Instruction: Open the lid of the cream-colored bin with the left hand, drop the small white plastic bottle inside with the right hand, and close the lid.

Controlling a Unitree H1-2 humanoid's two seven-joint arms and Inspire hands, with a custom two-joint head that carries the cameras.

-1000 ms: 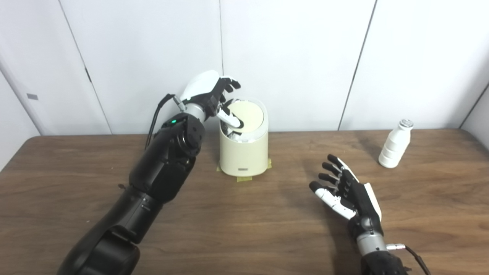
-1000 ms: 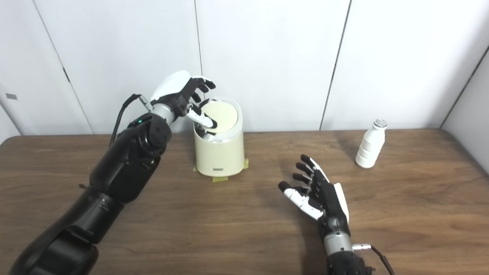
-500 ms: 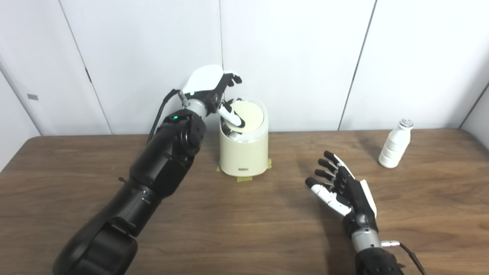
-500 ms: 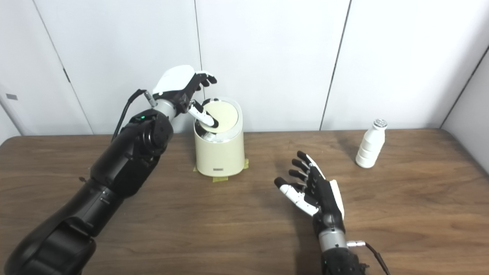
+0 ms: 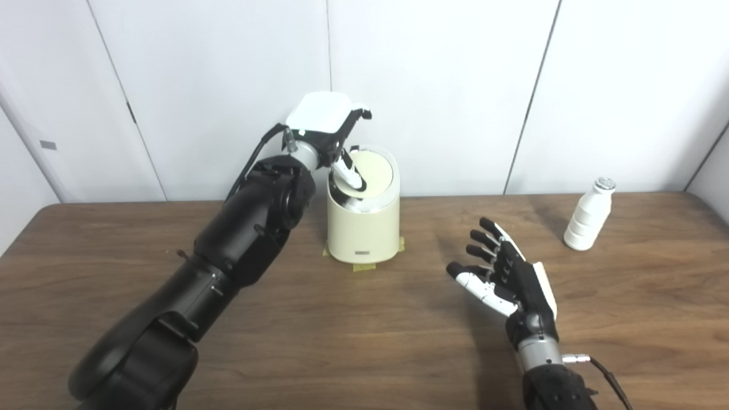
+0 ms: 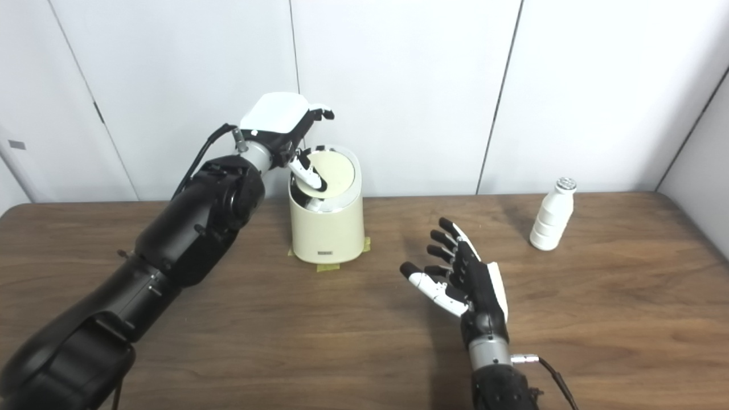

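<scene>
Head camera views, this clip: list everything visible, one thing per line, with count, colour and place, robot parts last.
bin: one, cream, table's back centre, upright.
lid: one, cream, on the bin, tilted partly open.
tape: yellowish pieces under the bin's base.
bottle: one, white with silvery cap, upright, back right.
table: one, dark wood.
wall panels: white, behind the table.
left hand: black and white, over the bin, a finger on the lid.
right hand: black and white, open, empty, above the table.

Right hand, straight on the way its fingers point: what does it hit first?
Nothing close, it seems. The open right hand points up and back-left over bare brown wooden table, passing right of the cream-colored bin; the white wall panel comes first, though depth is unclear.
</scene>
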